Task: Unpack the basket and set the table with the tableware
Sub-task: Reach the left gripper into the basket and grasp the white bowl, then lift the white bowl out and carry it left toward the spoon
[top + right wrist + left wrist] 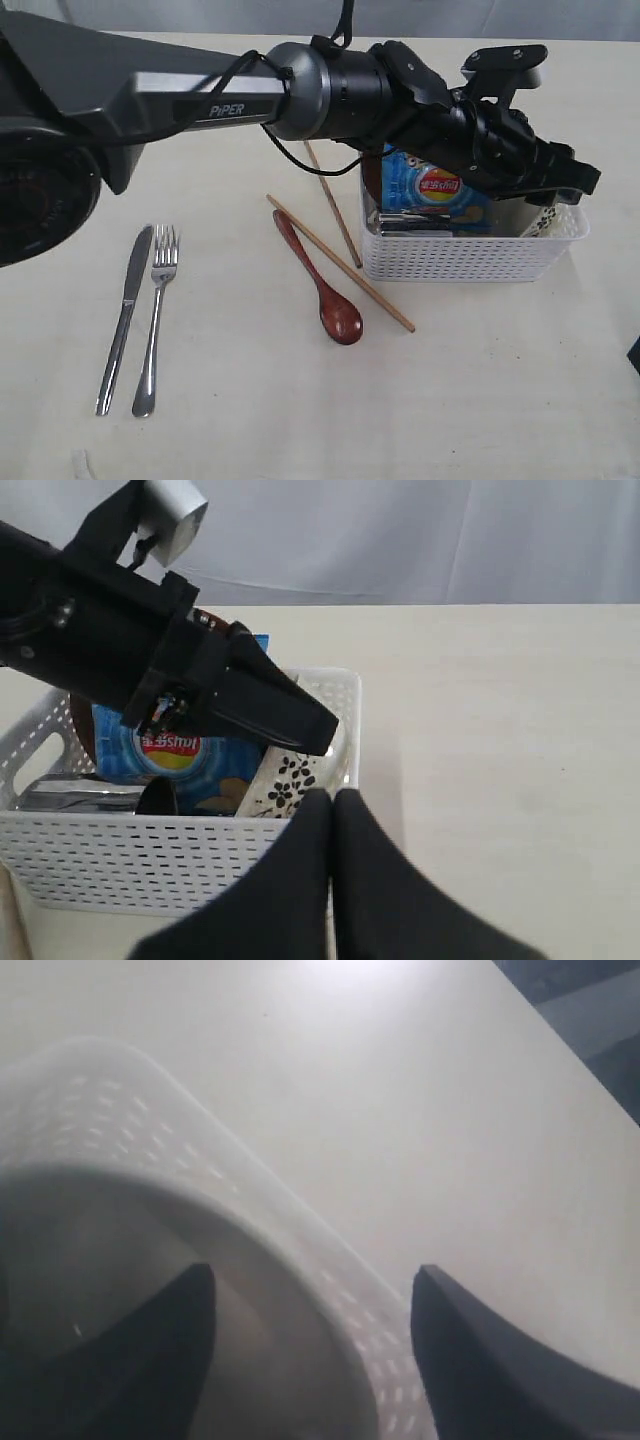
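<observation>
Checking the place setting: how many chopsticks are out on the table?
2. The first chopstick lies diagonally beside the wooden spoon; the second chopstick lies between it and the basket. More could be hidden inside the basket.

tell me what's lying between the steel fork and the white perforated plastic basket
In the exterior view: a dark red-brown wooden spoon and two thin wooden chopsticks, lying on the cream tabletop.

Even bright light; left wrist view blurred, glare on table [350, 980].
</observation>
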